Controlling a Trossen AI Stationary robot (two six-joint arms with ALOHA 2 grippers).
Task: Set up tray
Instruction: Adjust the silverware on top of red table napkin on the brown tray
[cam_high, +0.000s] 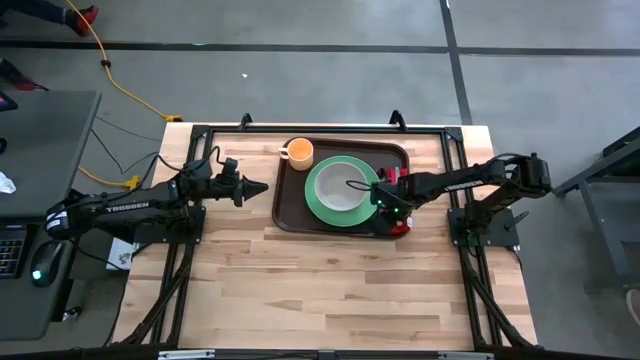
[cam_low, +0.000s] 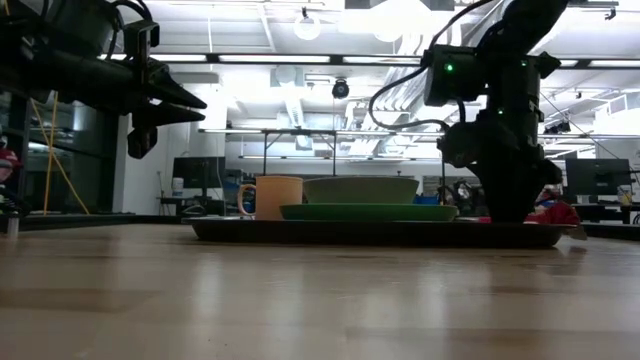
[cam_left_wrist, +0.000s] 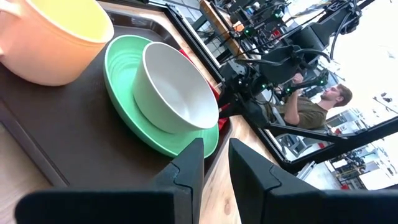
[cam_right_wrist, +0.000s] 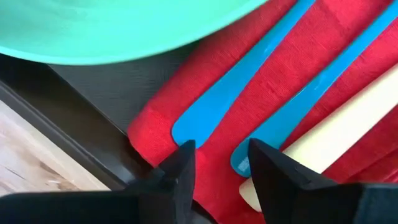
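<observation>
The right gripper (cam_high: 387, 205) hangs low over the right end of the tray (cam_high: 292, 210), its fingers (cam_right_wrist: 177, 171) parted by a clear gap and holding nothing. Just ahead of them lies a red cloth napkin (cam_right_wrist: 211, 149) with two blue utensil handles (cam_right_wrist: 217, 106) and one cream one (cam_right_wrist: 329, 137) resting on it; whether the fingertips touch the cloth cannot be told. The right arm reaches in from the table's right edge, bent at the elbow, with its wrist angled down towards the tray.

The left gripper (cam_high: 262, 188) hovers in the air just off the tray's left rim – fingers (cam_left_wrist: 186, 165) set a narrow gap apart, empty, pointing at the tray. The left arm stretches nearly level from the table's left side.

The tray sits at the far middle of the wooden table (cam_high: 330, 290). On it stand a green plate (cam_high: 318, 200) carrying a white bowl (cam_high: 343, 182), and an orange mug (cam_high: 299, 152) in the far left corner – apart from the plate. From above, the napkin shows only as a red patch under the right gripper, and the utensils' working ends are only partly in sight. A person (cam_left_wrist: 311, 109) sits in the room beyond the table
</observation>
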